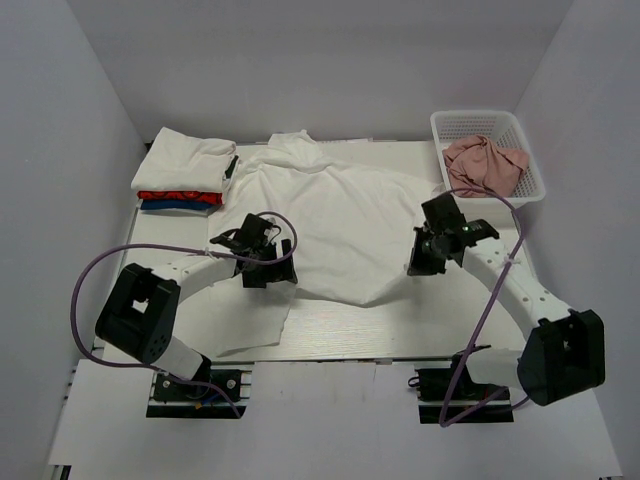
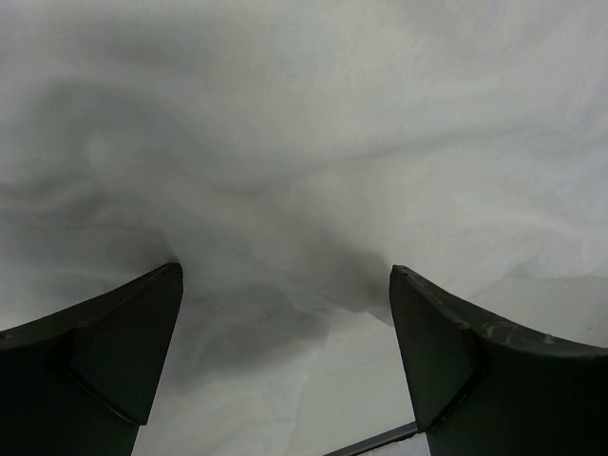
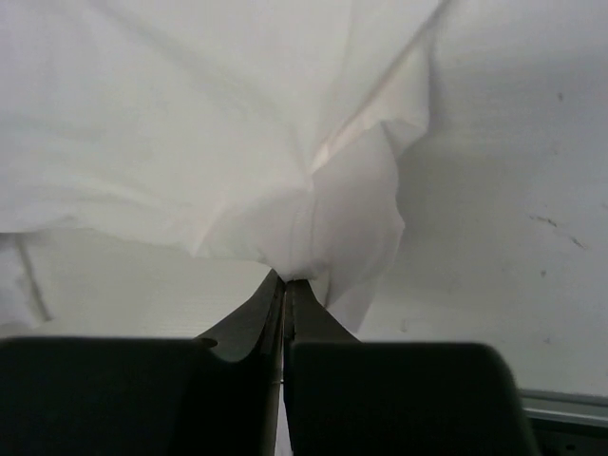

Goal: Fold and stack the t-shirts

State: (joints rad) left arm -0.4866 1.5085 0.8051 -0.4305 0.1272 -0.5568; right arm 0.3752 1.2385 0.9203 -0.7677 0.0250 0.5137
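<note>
The white t-shirt [image 1: 350, 220] sprawls crumpled, long axis seemingly running far-left to near-right, right gripper [image 3: 285, 280] pinched tight on its edge, left gripper [image 2: 286, 271] poised over it, fingers parted.

White t-shirt [image 1: 340, 225] spread crumpled, centre; folded stack [image 1: 185, 172] far left.

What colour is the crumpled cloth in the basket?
The cloth is dusty pink; the top external view shows it best.
</note>
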